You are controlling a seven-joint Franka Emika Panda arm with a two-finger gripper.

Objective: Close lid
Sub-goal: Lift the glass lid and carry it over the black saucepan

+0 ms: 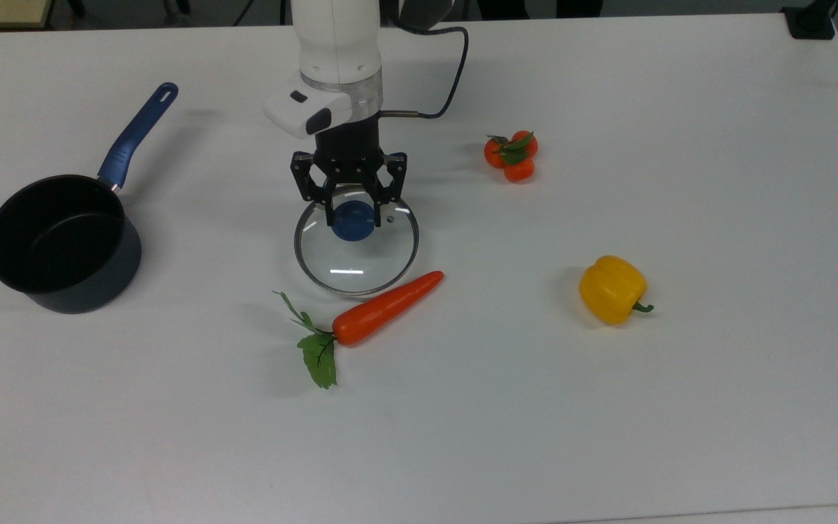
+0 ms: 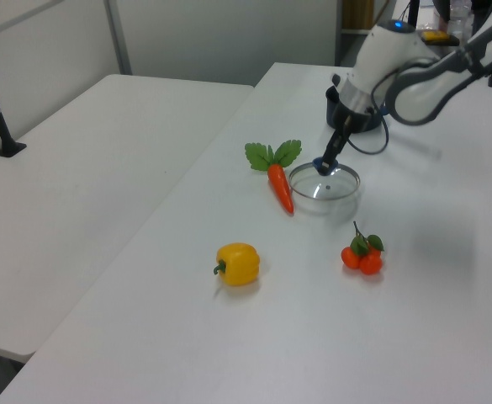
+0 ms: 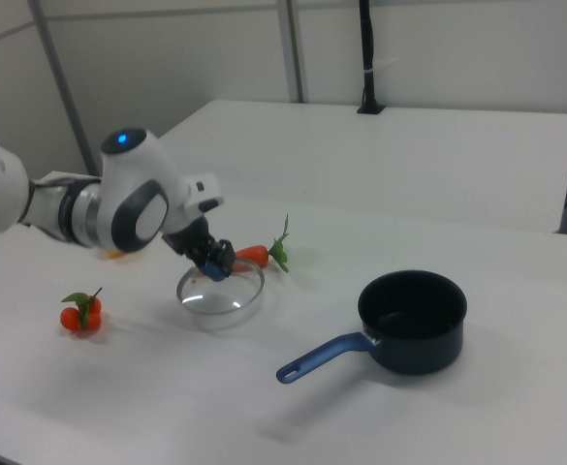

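Fingers of my black two-finger gripper (image 1: pixel 350 212) were clamped on the blue knob of the round clear glass lid with a metal rim (image 1: pixel 356 247), which hung just off the white table (image 1: pixel 681 407), by its shadow in the left view. The black saucepan with a blue handle (image 1: pixel 62 241) stood open, well apart at nine o'clock in the top view. I judged that a level carry, clear of the orange toy carrot (image 1: pixel 382 308), and centring before lowering would serve best.

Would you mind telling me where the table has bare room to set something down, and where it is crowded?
Widest bare room: the table along the top view's bottom edge, below the carrot and yellow pepper. Also free: between the saucepan and the lid, and right of the pepper. Crowded: the middle, where the gripper grips the lid's knob and the carrot sits close by the rim, with the tomatoes nearby.
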